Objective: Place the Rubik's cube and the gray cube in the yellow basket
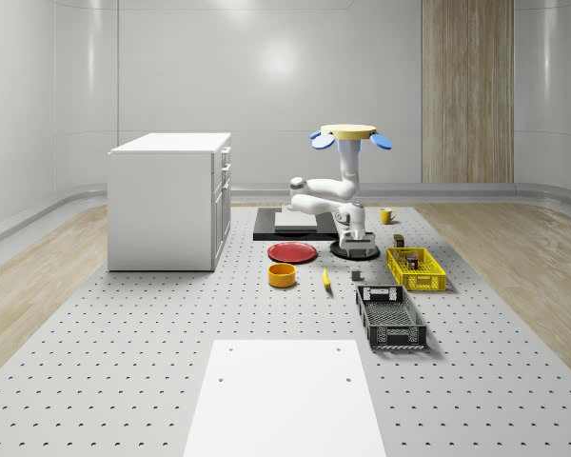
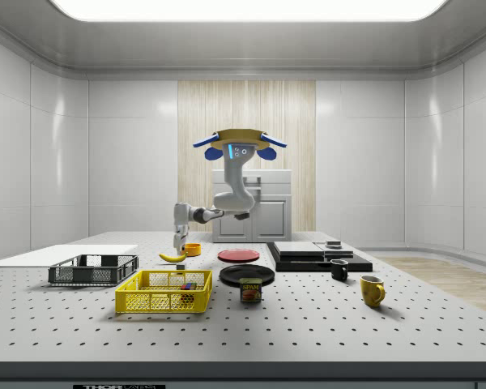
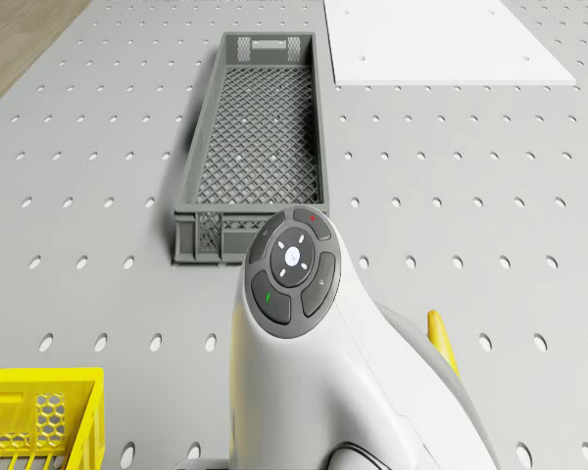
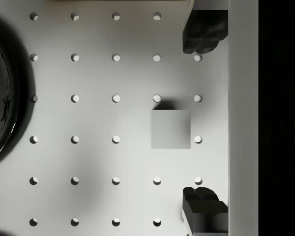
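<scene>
Your drone (image 1: 350, 133) hovered above the table (image 1: 124, 324), over the black plate (image 1: 355, 252), with the arm bent down so the gripper (image 4: 202, 119) looked straight at the gray cube (image 4: 171, 129). The fingers (image 4: 205, 32) stood spread wide with nothing between them. The cube lay on the bare table near the plate, a little off the line between the fingers. The step looked to be the reach for that cube. To do it well, you needed to slide the wrist across until the cube sat squarely between the fingers. Then you needed to drop straight, keep clear of the plate's rim, and close only once the fingers were low on the cube's sides.

Counting across the whole-scene view from its left:
- One red plate (image 1: 292, 252).
- One bowl (image 1: 283, 275).
- One banana (image 1: 325, 278).
- One black plate.
- One gray cube.
- One crate (image 1: 390, 316).
- One basket (image 1: 415, 268), with the one Rubik's cube (image 2: 186, 285) already inside.

The side view added one can (image 2: 250, 289) and two mugs, a black one (image 2: 339, 270) and a yellow one (image 2: 372, 290).
</scene>
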